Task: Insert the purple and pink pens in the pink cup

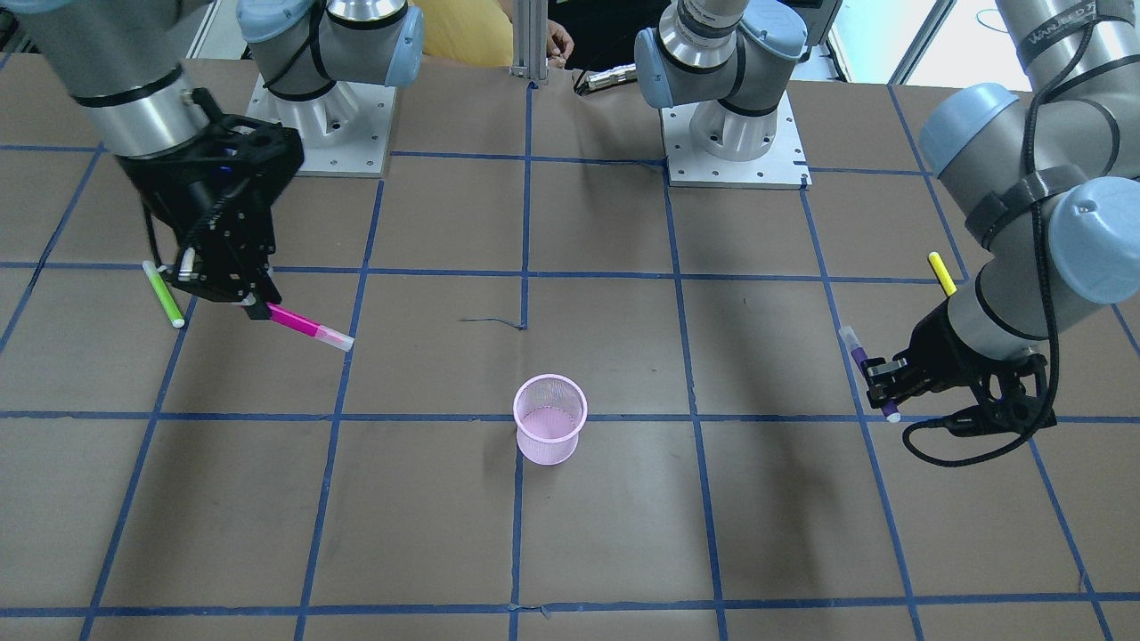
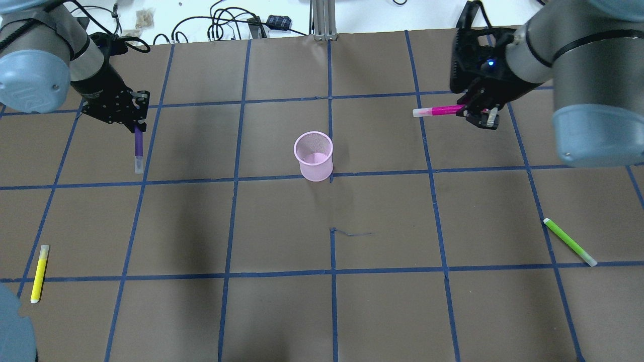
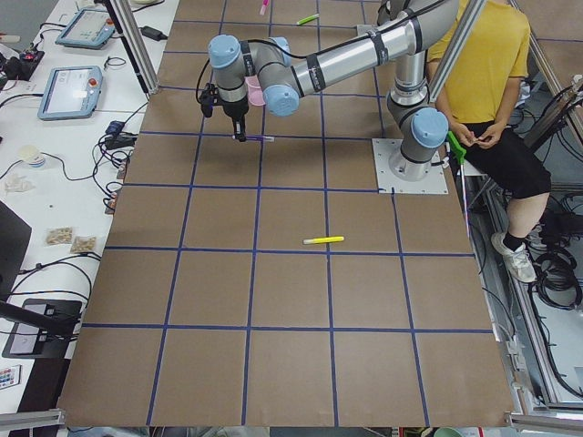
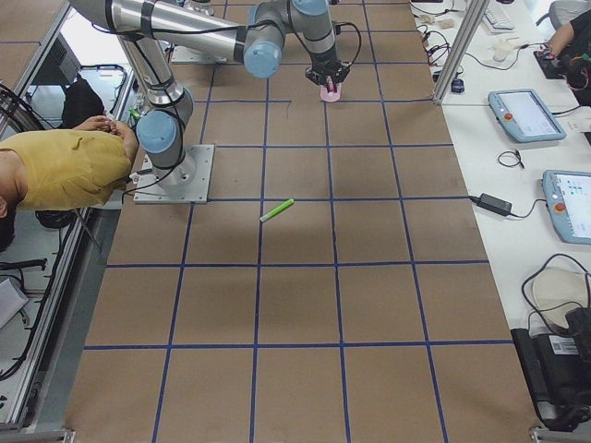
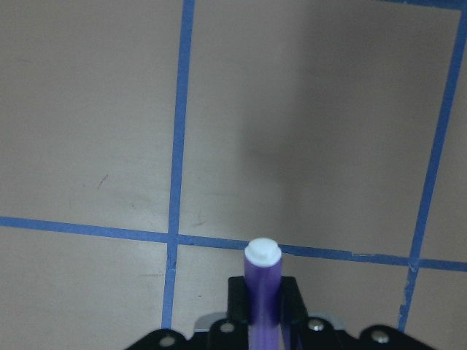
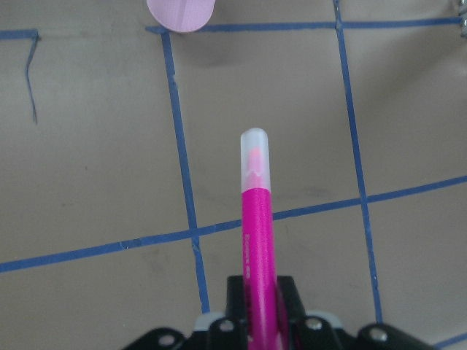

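Left jaws clamp the purple pen (image 2: 138,146), right jaws the pink pen (image 2: 440,109), nearer to and pointing at the pink cup (image 2: 315,168) at the centre of the bench (image 2: 382,311).

The left pincer (image 5: 263,300) grips a purple pen (image 5: 263,284) at the bottom edge of the frame, a black finger (image 5: 237,300) pressed against each side of the barrel. The pen points away from the camera and ends in a rounded white tip (image 5: 263,253). Behind it lies a brown worktop (image 5: 87,109) marked into squares by blue tape lines (image 5: 179,117). In the frame, the tip sits just over a horizontal strip of tape, a little to the right of where that strip crosses a vertical one. A broad shadow (image 5: 365,109) darkens the worktop's right half.
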`<state>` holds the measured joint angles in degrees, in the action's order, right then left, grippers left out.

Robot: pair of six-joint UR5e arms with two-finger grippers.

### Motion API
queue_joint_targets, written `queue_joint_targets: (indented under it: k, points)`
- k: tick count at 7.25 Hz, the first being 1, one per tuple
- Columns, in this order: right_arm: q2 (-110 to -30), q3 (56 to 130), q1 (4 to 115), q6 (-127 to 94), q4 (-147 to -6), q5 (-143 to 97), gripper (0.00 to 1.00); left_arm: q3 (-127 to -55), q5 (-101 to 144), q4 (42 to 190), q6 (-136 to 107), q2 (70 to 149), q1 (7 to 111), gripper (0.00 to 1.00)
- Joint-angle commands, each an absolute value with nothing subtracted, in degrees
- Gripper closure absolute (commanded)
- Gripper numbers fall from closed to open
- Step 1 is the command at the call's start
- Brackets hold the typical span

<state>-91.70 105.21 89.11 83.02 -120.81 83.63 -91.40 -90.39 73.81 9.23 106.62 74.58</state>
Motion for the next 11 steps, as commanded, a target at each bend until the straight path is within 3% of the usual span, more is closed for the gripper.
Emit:
queue_joint_targets:
  k: [1, 5, 11]
  points:
    - [-86.2, 104.2, 102.4, 68.4, -130.7, 92.4, 1.0, -92.0, -89.5, 73.7, 9.8, 106.2, 74.6, 1.0]
    - [-73.9, 97.7, 115.6, 63.5, -133.8, 103.8, 1.0, -92.5, -89.4, 73.3, 13.3, 105.7, 74.3, 1.0]
    - [-67.9, 97.7, 117.9, 63.2, -136.0, 104.7, 1.0, -92.5, -88.0, 73.2, 12.2, 105.9, 74.4, 1.0]
